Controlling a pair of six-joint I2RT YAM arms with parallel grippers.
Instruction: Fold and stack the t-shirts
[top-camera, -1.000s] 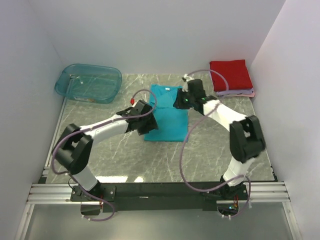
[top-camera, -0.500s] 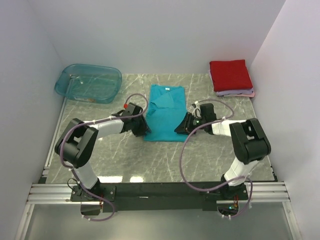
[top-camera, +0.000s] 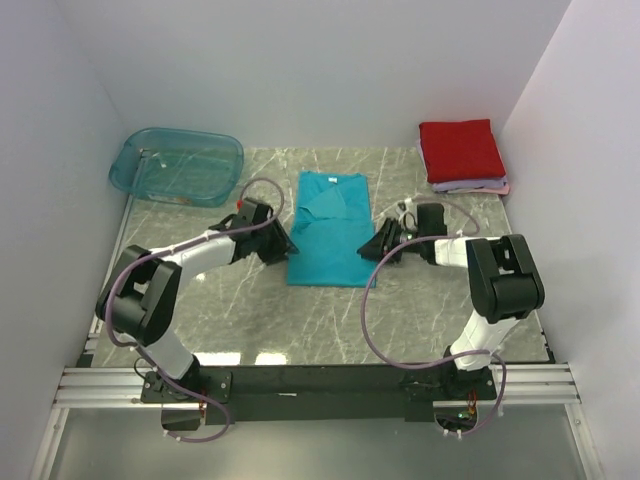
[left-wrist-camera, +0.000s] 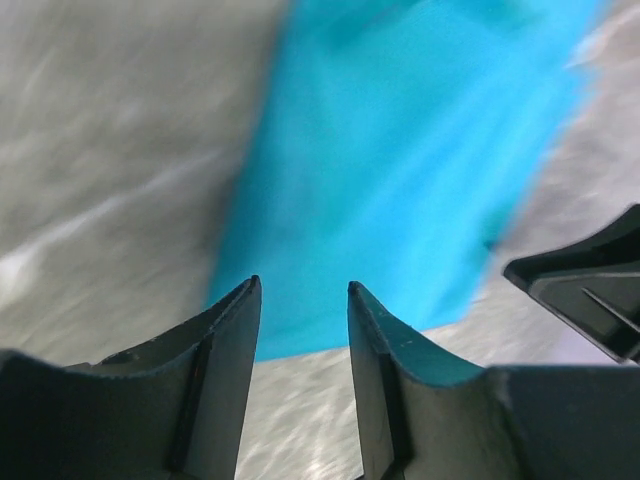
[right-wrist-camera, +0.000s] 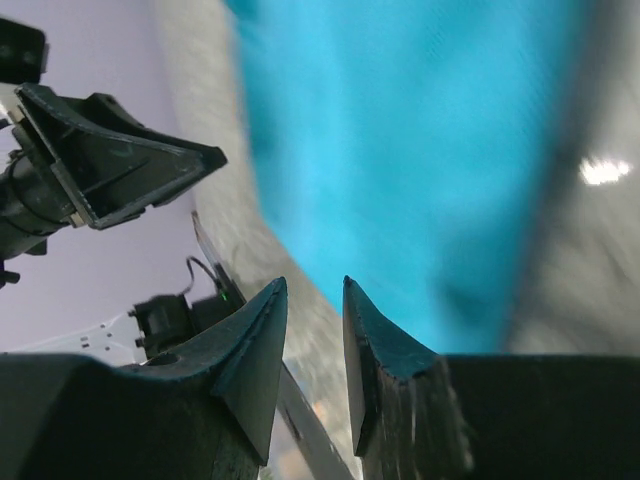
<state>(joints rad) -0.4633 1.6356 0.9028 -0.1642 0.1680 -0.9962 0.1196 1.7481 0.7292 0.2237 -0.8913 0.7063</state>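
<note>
Finding: the left gripper (top-camera: 280, 242) sits low, jaws parted and empty, with the teal t-shirt (top-camera: 330, 228) just ahead of its tips. The right gripper (top-camera: 375, 247) is likewise parted and holds nothing, facing the shirt's opposite long edge. The flanking looks deliberate, set to pinch both edges for the next fold. The folded red t-shirt (top-camera: 460, 150) lies well beyond the right gripper.

The teal t-shirt (top-camera: 330, 240) is matt, smooth cloth — as is the red t-shirt (top-camera: 460, 148) in the far right corner; the marbled counter (top-camera: 250, 300) gleams, glossy.
</note>
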